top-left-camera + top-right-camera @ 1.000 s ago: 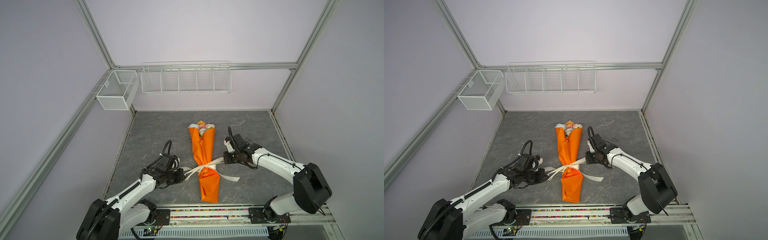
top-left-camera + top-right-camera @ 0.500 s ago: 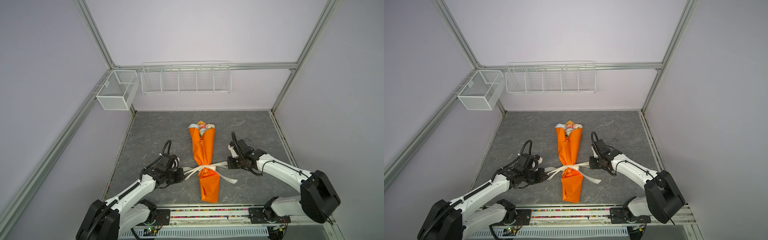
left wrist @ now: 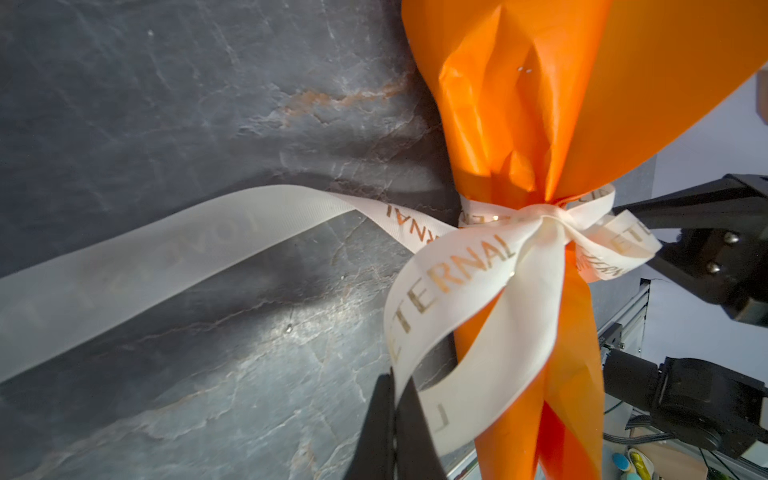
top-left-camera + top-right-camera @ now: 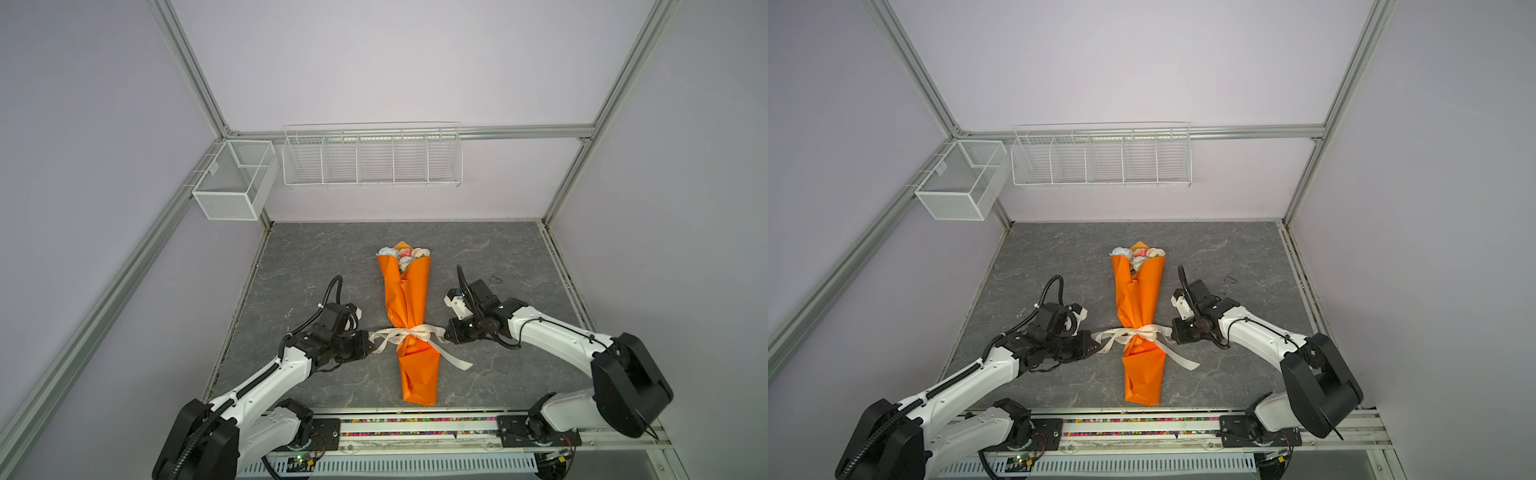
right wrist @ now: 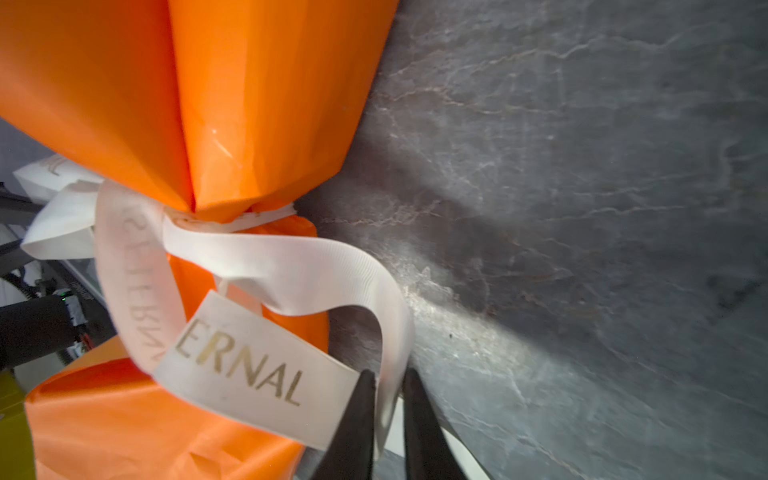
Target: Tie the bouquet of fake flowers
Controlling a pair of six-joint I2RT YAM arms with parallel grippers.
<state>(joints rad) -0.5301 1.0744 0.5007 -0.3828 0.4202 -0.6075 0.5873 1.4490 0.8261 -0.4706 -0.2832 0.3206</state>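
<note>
Well, I'd call this job nearly finished: the tie looks made, and what remains, by my reading, is letting go of the loops and backing the arms off, perhaps after one last snugging pull. The slate table [image 4: 498,257] carries a single bundle, lying flat in its middle between the left gripper [image 4: 369,341] and the right gripper [image 4: 448,332]. That bundle is the bouquet of fake flowers [image 4: 404,254], rolled in orange paper [image 4: 409,299]. Its long axis runs from the near rail [image 4: 415,422] toward the back wall, nearly square to the rail, with the far end leaning a touch to the left. The rose heads point away from me and the tapered stem end points back at the rail. Around the pinched waist of the paper sits the cream ribbon [image 4: 409,336], which in both top views reads as a bow with a loop out to each side and a loose tail [image 4: 455,361] trailing off to the near right. On the left wrist view my left jaws are pressed together on their loop. On the right wrist view the right jaws stand a little apart, with the other loop running loose between them rather than clamped. The knot [image 3: 548,220] looks cinched hard (the paper bunches tightly on either side of it).
</note>
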